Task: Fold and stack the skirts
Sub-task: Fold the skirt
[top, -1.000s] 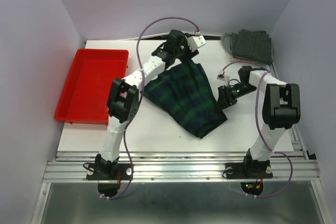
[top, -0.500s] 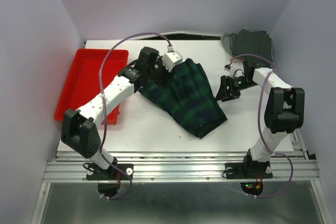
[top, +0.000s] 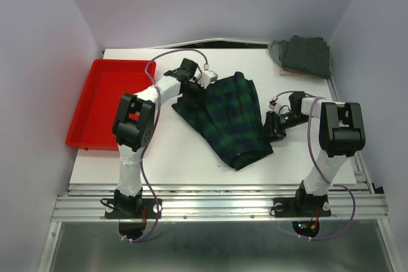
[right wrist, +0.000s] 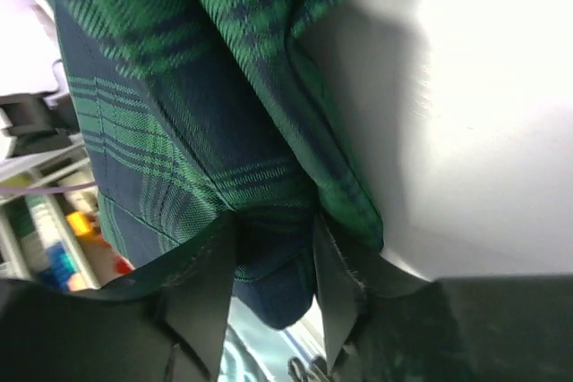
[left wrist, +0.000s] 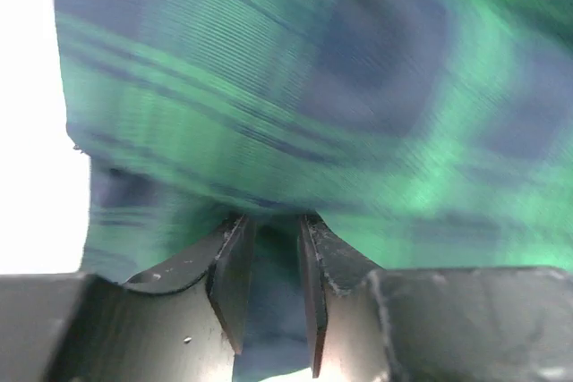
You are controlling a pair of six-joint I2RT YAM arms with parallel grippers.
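Centrally, the plaid skirt (top: 229, 119) lies on the counter (top: 185, 157). The left hand (left wrist: 269, 301) is part open over its upper-left edge and the right hand (right wrist: 273, 284) is part open at its right edge. At frame left the red tray (top: 108, 103) sits apart from it, and the folded charcoal skirt (top: 306, 55) rests at upper right.

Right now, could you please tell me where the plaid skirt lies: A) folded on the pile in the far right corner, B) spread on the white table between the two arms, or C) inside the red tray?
B: the plaid skirt lies spread on the white table, with its cloth between the fingers of the left claw and the right claw.
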